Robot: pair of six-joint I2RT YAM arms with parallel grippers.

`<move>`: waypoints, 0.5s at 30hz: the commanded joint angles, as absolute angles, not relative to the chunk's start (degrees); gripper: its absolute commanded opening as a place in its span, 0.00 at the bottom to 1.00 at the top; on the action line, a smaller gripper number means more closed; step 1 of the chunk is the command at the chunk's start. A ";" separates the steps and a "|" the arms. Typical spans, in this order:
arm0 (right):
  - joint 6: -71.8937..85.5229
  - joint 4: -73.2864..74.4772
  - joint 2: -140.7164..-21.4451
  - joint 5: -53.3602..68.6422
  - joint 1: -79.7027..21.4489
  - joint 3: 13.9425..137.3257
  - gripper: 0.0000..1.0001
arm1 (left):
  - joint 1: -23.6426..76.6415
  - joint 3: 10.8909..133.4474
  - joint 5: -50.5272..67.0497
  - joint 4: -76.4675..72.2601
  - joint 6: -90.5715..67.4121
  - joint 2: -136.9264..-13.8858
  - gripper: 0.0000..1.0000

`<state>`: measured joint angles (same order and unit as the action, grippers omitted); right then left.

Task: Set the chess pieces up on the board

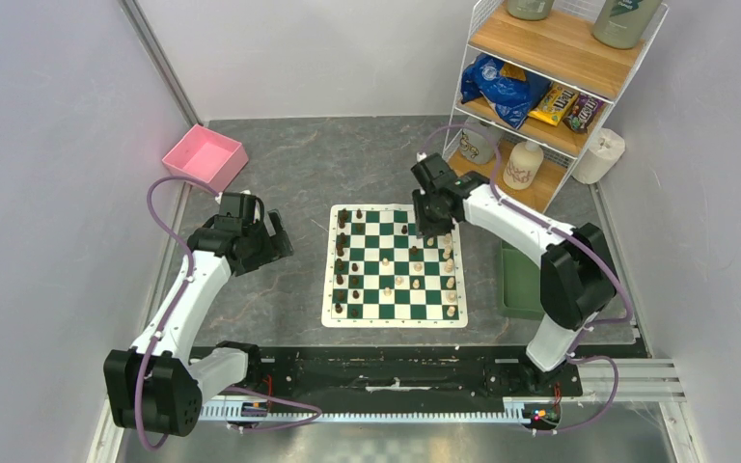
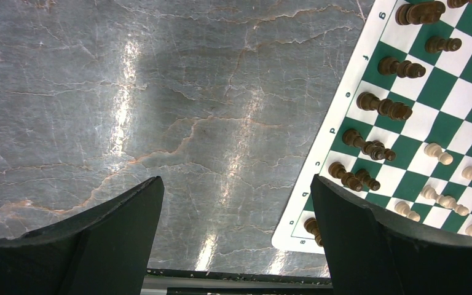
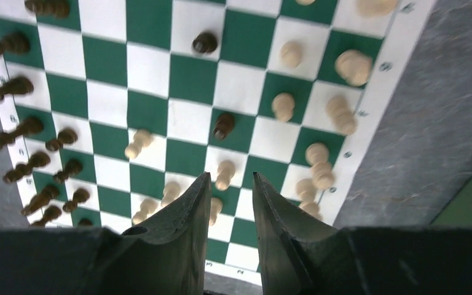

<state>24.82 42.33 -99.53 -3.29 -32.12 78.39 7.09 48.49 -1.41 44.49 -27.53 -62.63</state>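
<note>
Chess pieces: your dark pieces [image 1: 341, 253] stand in two files down the board's left side. The pale pieces [image 1: 449, 268] crowd its right side, and several sit loose on the middle squares.
Board: the board [image 1: 396, 321] lies flat on the tabletop [image 1: 280, 174] between your two arms.
Left gripper: your left gripper [image 2: 236, 184] hangs over bare tabletop just left of the board. It is spread wide, with nothing between the fingers and nothing touched.
Right gripper: your right gripper [image 3: 230, 181] is above the far right part of the board, its fingers parted by a narrow gap. Nothing shows clamped in that gap.
Left wrist view: only here can you read the lettered border [image 2: 340, 112], which runs beside the dark files.
Right wrist view: here you can see two dark pieces standing among the pale ones. One pale piece shows on the board just beyond the fingertips.
Top view: only here do you see both arms at once, with the green tray [image 1: 513, 289] just right of the board.
Direction: both files run from the far edge to the near edge. The pieces stand on their bases, long axes upright.
</note>
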 commanded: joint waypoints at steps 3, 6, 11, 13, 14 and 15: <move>28.62 41.25 -98.61 -2.54 -36.67 72.69 0.38 | 6.87 50.73 -1.24 44.38 -26.48 -62.16 0.97; 29.39 41.03 -99.43 -3.54 -37.71 71.75 0.38 | 6.86 50.70 -1.23 44.38 -26.47 -62.22 0.97; 29.86 40.52 -101.27 -4.44 -38.14 71.02 0.39 | 6.86 50.65 -1.23 44.34 -26.52 -62.28 0.97; 30.02 40.33 -101.97 -4.48 -38.15 70.94 0.39 | 6.86 50.71 -1.23 44.38 -26.51 -62.27 0.97; 30.02 40.21 -102.25 -4.50 -38.23 71.01 0.39 | 6.88 50.70 -1.31 44.38 -26.49 -62.26 0.97; 30.03 39.90 -102.54 -4.50 -38.20 71.03 0.39 | 6.86 50.65 -1.32 44.39 -26.52 -62.26 0.97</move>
